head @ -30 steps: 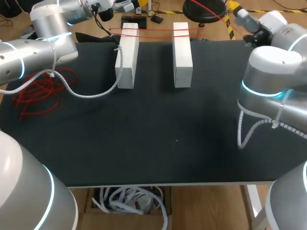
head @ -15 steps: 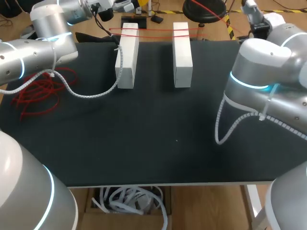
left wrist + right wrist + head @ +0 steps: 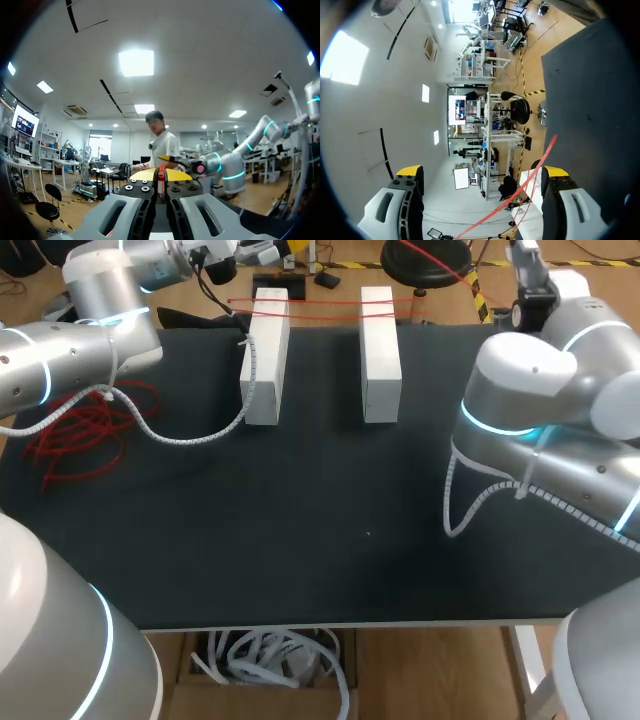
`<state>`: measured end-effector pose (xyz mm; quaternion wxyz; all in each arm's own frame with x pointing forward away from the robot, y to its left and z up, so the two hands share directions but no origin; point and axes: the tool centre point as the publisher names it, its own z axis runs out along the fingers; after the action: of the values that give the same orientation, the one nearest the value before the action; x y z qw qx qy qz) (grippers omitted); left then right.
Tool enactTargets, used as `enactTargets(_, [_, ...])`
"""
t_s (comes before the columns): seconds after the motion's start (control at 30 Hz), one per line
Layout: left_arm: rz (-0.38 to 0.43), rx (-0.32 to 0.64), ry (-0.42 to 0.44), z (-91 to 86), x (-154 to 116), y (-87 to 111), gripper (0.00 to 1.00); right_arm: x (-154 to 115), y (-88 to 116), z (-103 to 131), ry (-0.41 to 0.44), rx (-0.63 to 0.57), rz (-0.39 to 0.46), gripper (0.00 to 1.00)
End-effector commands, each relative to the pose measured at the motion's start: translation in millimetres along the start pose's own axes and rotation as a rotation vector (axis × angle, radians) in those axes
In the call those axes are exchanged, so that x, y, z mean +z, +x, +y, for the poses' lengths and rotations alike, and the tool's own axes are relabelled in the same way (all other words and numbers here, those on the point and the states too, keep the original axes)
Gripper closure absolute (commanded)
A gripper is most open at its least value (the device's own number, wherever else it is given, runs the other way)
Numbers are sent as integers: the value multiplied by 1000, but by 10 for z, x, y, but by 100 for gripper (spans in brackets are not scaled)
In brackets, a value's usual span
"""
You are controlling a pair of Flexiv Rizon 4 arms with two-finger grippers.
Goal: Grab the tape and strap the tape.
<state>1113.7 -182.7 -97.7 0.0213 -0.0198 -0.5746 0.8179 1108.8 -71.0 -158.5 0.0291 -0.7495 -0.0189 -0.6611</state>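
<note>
A red tape (image 3: 320, 304) is stretched across the far ends of two white blocks (image 3: 265, 355) (image 3: 380, 350) standing side by side. In the left wrist view my left gripper (image 3: 161, 175) is shut on a strand of red tape (image 3: 161, 181) pinched between its yellow tips. It is held beyond the table's far edge, above the left block. My right gripper (image 3: 482, 171) stands wide open. A red tape strand (image 3: 520, 192) runs slantwise through the gap between its fingers without touching them. A white block (image 3: 532, 197) lies beyond it.
A loose heap of red tape (image 3: 85, 430) lies on the black table (image 3: 330, 510) at the left. My right arm's elbow (image 3: 530, 390) hangs over the table's right side. A white spiral cable (image 3: 190, 435) droops from my left arm onto the table.
My right arm has swung in towards the left over the table's right side. The left arm, the blocks and the tape have stayed put.
</note>
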Motion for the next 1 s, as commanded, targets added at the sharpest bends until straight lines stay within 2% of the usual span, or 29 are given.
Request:
enactTargets(0.03, [3,0,1,3,-2,-6,100,52,28,-18,-7,-3,5,0])
enactTargets(0.6, [3,0,1,3,-2,-6,100,92,-9,-5,5,-65,18,0])
enactTargets(1.0, [3,0,1,3,-2,-6,100,120,35,-25,33,-120,72,0])
